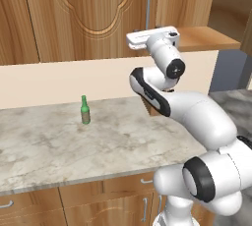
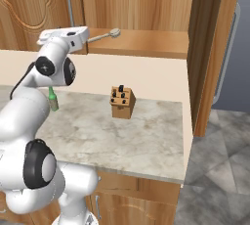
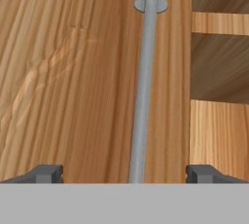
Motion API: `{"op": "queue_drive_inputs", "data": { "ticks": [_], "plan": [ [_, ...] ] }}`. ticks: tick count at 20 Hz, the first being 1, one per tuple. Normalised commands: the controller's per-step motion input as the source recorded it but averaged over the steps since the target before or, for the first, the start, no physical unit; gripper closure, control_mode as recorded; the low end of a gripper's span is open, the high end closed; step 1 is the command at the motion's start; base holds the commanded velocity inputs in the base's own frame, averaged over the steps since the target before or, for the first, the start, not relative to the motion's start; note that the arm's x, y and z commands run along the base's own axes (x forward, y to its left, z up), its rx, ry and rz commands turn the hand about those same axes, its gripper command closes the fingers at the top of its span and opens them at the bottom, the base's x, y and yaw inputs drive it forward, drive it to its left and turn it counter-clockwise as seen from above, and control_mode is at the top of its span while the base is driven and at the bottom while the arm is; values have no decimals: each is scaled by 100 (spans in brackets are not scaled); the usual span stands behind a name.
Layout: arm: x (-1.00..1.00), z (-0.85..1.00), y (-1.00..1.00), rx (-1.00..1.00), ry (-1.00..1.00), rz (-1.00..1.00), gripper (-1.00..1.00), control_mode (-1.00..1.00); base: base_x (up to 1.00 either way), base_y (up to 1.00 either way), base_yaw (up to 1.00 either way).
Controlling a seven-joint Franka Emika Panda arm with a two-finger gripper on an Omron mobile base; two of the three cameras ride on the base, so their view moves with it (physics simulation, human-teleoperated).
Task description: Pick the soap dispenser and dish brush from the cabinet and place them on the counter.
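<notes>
The cabinet (image 1: 93, 14) has its left carved door closed, and its right side stands open onto a wooden shelf (image 2: 151, 43). On that shelf lies the dish brush (image 2: 106, 35), its round head pointing right. The soap dispenser is out of view. My gripper (image 3: 125, 174) is open and faces the closed door. The door's silver bar handle (image 3: 143, 86) runs up between the two fingertips (image 3: 46, 173) without touching them. In the base views the hand (image 1: 151, 38) (image 2: 62, 35) is raised at the handle's lower end (image 1: 147, 4). The counter (image 1: 108, 141) lies below.
A slim green bottle (image 1: 85, 110) (image 2: 52, 100) stands on the counter near the back wall. A wooden knife block (image 2: 122, 102) stands further right. A tall wooden panel (image 2: 215, 48) bounds the counter's right end, with grey floor beyond it.
</notes>
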Motion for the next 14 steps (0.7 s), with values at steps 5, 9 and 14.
{"op": "queue_drive_inputs", "data": {
  "ticks": [5, 9, 14],
  "plan": [
    [24, -3, 4, 0, 0, 0, -100, -100, 0, 0, 0],
    [25, -4, 4, 1, 0, 0, -100, -100, 0, 0, 0],
    [28, -2, 4, 1, 0, 0, -100, -100, 0, 0, 0]
  ]
}}
